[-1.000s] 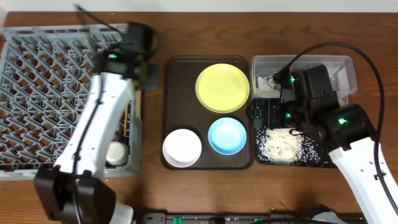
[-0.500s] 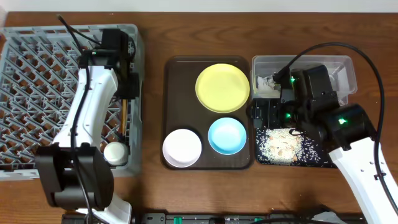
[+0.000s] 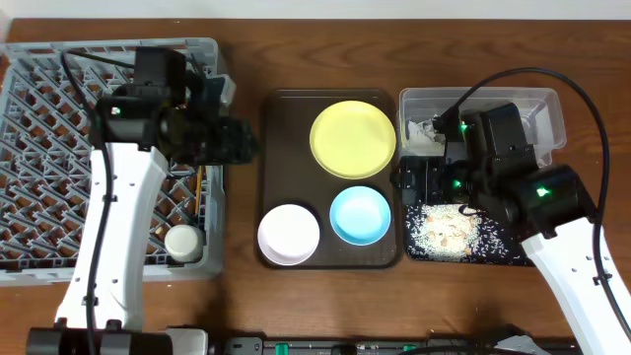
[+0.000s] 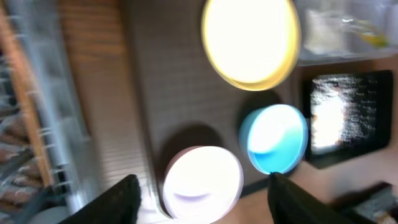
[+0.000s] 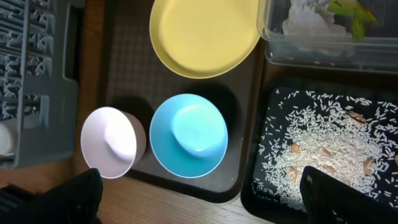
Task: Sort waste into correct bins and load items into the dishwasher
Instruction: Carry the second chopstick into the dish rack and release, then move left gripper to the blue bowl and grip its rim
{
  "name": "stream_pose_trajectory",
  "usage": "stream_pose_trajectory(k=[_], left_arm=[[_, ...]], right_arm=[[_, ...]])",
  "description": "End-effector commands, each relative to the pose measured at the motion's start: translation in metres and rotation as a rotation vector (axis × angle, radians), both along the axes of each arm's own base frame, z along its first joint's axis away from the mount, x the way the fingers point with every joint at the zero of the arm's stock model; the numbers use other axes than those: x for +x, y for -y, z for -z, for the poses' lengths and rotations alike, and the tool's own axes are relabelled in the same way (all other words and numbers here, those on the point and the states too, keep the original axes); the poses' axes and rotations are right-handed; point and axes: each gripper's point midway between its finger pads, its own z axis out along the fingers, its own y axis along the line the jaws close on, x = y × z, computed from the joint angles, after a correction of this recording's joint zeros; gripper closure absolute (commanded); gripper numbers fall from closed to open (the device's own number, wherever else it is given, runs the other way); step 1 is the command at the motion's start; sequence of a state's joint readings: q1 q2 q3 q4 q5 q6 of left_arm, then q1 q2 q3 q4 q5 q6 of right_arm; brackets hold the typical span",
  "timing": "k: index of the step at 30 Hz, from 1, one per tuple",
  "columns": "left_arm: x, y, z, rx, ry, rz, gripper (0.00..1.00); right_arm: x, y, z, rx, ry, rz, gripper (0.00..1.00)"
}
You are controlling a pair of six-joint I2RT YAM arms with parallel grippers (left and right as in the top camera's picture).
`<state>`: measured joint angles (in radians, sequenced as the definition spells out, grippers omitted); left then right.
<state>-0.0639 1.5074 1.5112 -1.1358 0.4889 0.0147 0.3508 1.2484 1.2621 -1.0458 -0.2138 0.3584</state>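
Fingers [image 4: 121,202] of left gripper [image 4: 204,182] and right gripper [image 5: 202,180] are gaping empty; dish loading likely next, white bowl [image 4: 200,186] needing a rim pinch.

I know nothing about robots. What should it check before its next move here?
1. Left gripper open and empty: ok.
2. Right gripper open and empty: ok.
3. Yellow plate, light blue bowl and white bowl loaded in the dish rack: not ok, all three sit on the brown tray.
4. Tissue and wrapper in the clear tub: ok.
5. Rice crumbs in the black tray: ok.
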Motion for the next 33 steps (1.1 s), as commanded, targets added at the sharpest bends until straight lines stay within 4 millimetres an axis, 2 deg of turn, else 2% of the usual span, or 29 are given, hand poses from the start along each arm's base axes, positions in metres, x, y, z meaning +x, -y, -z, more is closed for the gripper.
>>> stream_pose_trajectory(k=[1,4,11,18,24,28,33], left_arm=[[-0.004,0.028,0.004,-0.063,-0.026,0.074,0.43],[-0.023,0.048,0.018,-0.057,-0.109,0.109,0.52],[-0.051,0.061,0.068,0.176,-0.202,0.065,0.53],[-0.072,0.101,0.119,0.172,-0.203,0.099,0.59],[-0.076,0.127,0.147,0.171,-0.155,0.159,0.59],[-0.07,0.125,0.165,0.262,-0.13,0.154,0.58],[-0.067,0.133,0.195,0.289,-0.165,0.171,0.58]], right_arm=[[0.0,0.0,0.0,0.003,-0.003,-0.002,0.01],[0.001,0.0,0.0,0.004,-0.001,-0.002,0.01],[0.0,0.0,0.001,0.003,-0.005,-0.002,0.01],[0.0,0.0,0.001,0.003,-0.005,-0.002,0.01],[0.0,0.0,0.001,0.003,-0.004,-0.002,0.01],[0.0,0.0,0.001,0.003,-0.005,-0.002,0.01],[0.0,0.0,0.001,0.003,-0.005,-0.002,0.01]])
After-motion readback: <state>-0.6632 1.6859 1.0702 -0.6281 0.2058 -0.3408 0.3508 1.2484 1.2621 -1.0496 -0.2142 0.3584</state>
